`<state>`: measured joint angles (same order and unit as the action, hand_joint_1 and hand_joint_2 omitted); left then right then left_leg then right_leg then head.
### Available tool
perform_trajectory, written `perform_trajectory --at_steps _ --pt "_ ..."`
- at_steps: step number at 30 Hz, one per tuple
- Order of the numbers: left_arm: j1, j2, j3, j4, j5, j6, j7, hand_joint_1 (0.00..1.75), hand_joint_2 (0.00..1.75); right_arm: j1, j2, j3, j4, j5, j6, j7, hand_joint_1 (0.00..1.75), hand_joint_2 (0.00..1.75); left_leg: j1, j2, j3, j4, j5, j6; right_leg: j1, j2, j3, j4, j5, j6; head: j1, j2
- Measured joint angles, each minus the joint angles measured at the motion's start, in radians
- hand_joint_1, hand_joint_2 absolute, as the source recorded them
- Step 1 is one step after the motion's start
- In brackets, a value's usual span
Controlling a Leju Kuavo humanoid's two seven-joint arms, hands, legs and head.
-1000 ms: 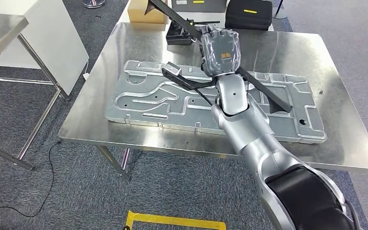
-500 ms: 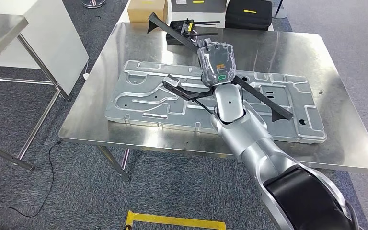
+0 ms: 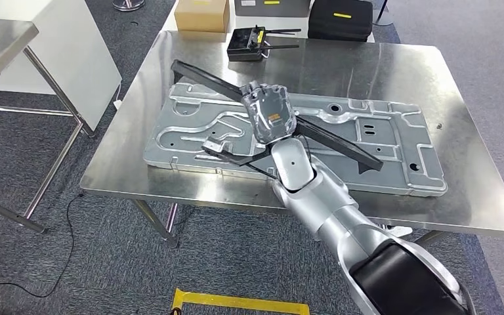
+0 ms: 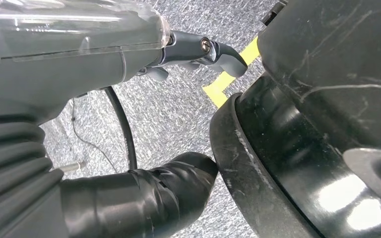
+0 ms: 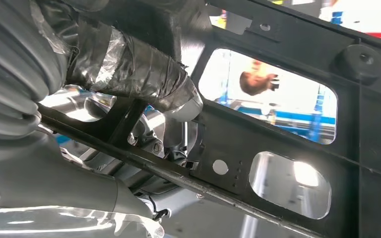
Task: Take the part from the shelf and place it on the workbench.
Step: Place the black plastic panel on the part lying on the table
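Head view: black frame part (image 3: 331, 136) is grasped by right hand (image 3: 270, 114) over grey panel (image 3: 400, 147); left hand (image 4: 129, 148) state cannot be told

Grey carpet floor (image 3: 92, 262); yellow tape (image 3: 236, 303); white panel (image 3: 72, 46).

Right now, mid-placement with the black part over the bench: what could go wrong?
1. The right hand holds the long black frame part near its middle, so both ends overhang; it could pivot or slip on release.
2. It hangs over the ribbed metal panel, so an end may catch there or settle unevenly.
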<state>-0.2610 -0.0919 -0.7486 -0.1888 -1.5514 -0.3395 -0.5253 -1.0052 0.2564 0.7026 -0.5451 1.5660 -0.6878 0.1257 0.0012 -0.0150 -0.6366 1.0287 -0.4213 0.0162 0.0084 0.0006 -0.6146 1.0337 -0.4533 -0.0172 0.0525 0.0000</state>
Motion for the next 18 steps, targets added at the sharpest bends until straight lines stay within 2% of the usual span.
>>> perform_trajectory --at_steps 9,18 --pt "-0.001 -0.001 -0.002 0.000 -0.002 -0.009 -0.006 0.00 0.00 0.036 0.045 0.118 0.047 0.000 0.000 0.025 1.75 1.75 0.000 0.000 0.000 0.000 0.000 0.000 0.000 0.000 0.000 0.000 0.000 0.000 0.000 0.000" --pt "-0.002 -0.001 -0.003 0.000 -0.003 -0.012 -0.007 0.00 0.00 0.014 0.055 0.154 0.058 -0.002 0.000 0.067 1.75 1.75 0.000 0.000 0.000 0.000 0.000 0.000 0.000 0.000 0.000 0.000 0.000 0.000 0.000 0.000"
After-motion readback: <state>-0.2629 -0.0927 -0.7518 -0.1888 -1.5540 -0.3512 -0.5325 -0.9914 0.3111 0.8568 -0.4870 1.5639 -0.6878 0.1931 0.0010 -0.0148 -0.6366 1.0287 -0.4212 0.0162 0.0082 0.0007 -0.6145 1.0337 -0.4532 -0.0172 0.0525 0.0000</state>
